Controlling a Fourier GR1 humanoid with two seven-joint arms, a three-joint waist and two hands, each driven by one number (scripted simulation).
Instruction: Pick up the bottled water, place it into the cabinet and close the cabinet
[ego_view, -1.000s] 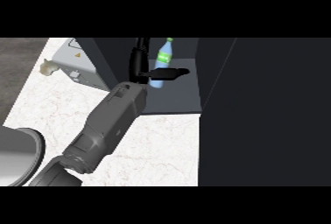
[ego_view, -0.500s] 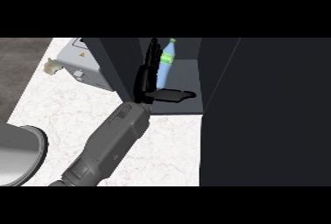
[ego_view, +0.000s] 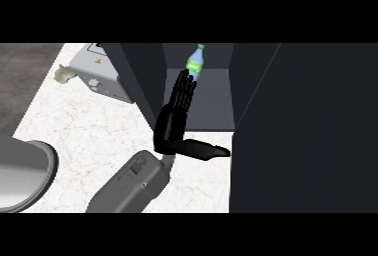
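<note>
- Inside the dark open cabinet (ego_view: 210, 107), at the back of its grey floor, stands the clear plastic water bottle with green label and green cap (ego_view: 195, 62), upright.
- One black hand (ego_view: 177, 117) of mine reaches into the cabinet; which side it is, I cannot tell for sure.
- Its fingers (ego_view: 184, 87) are straight and pressed together, pointing to the bottle, the tips just below it; the thumb sticks out to the right.
- It holds nothing.
- On the white marble counter (ego_view: 81, 125) lies a grey boxy appliance (ego_view: 103, 75), left of the cabinet.
</note>
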